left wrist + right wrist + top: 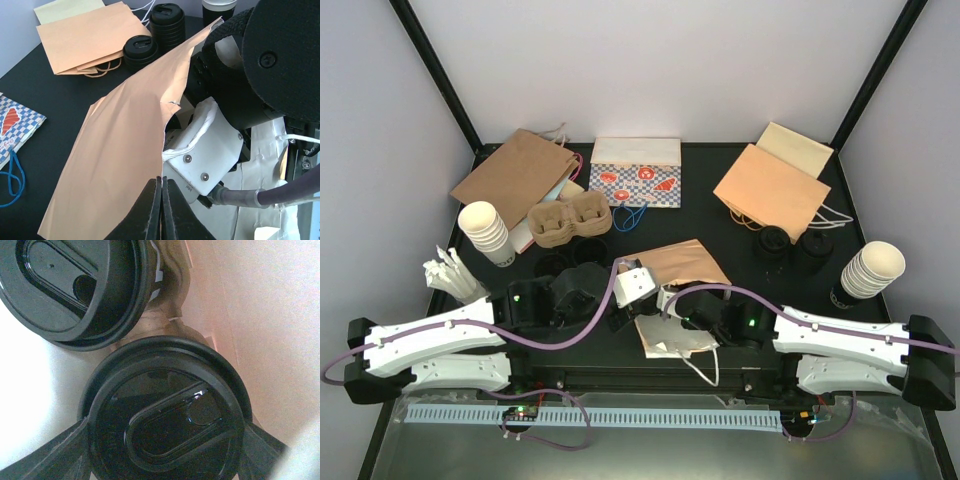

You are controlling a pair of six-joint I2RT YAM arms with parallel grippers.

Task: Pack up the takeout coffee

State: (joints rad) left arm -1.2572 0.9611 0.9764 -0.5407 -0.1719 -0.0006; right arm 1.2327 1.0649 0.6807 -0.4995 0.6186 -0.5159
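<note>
A takeout coffee cup (165, 415) with a black lid fills the right wrist view. My right gripper (165, 445) is shut on it, with one finger (47, 457) on each side of the lid, inside a brown paper bag (685, 262). A second black-lidded cup (70, 285) stands just beyond it in the bag. My left gripper (161, 187) is shut on the bag's torn edge (167, 107) and holds it up. Two stacks of black lids stand at the right; in the left wrist view they are at the top (140, 47) (167, 17).
Stacks of cream paper cups stand at the left (485, 232) and right (870, 270). Pulp carriers (570, 220), folded brown bags (515, 175) (775, 185), a patterned bag (638, 175), a blue band (632, 215) and white packets (450, 275) lie around.
</note>
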